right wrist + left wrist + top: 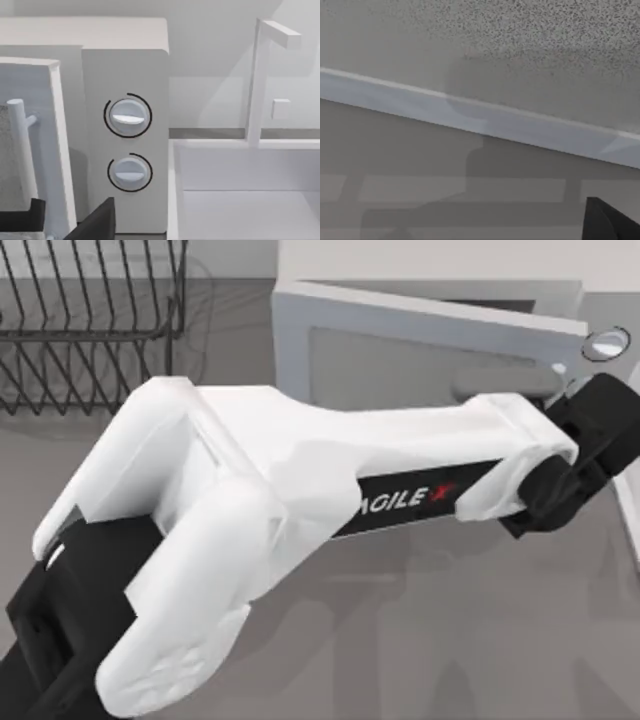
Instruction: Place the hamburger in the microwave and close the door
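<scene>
The white microwave [125, 70] stands at the back of the table with two round knobs [127, 116] on its side panel. Its door [430, 360] hangs partly open at an angle, and the bar handle [500, 382] faces the table. My left arm reaches across the top view, and its black gripper [590, 445] sits at the door's free end, just past the handle. In the right wrist view, black parts of that gripper [92, 222] sit low beside the door [55, 140] and handle [20, 150]. The left wrist view looks closely at the door's speckled face [520, 50]. The hamburger is hidden.
A black wire dish rack [90, 320] stands at the back left. Right of the microwave is a white sink basin [250, 195] with a tall white faucet [257, 85]. Bare grey tabletop [450, 640] lies in front of the door.
</scene>
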Controlling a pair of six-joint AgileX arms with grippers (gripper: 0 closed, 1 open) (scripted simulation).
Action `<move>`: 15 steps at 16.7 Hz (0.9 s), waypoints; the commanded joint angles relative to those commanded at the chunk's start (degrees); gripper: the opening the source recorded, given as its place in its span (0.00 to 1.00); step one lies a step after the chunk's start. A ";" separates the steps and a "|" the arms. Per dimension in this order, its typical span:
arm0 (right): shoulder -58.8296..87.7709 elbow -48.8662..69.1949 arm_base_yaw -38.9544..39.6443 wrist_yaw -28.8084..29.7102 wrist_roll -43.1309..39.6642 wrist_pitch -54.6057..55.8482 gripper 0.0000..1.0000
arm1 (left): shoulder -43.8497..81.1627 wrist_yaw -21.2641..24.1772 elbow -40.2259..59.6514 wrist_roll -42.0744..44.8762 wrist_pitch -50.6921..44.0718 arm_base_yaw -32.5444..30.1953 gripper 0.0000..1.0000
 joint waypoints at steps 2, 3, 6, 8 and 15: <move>0.00 0.00 0.00 0.00 0.00 0.00 1.00 | 0.00 0.00 0.00 0.00 0.00 0.00 0.00; 0.00 0.00 0.00 0.00 0.00 0.00 1.00 | -0.28 -0.15 -0.22 -0.06 -0.09 -0.21 0.00; 0.00 0.00 0.00 0.00 0.00 0.00 1.00 | 1.54 0.12 2.03 0.49 -0.82 0.60 0.00; 0.00 0.00 0.00 0.00 0.00 0.00 1.00 | 4.51 0.75 6.58 1.71 -2.05 1.84 0.00; 0.00 0.00 0.00 0.00 0.00 0.00 1.00 | 16.49 4.12 28.67 7.81 -7.27 7.41 0.00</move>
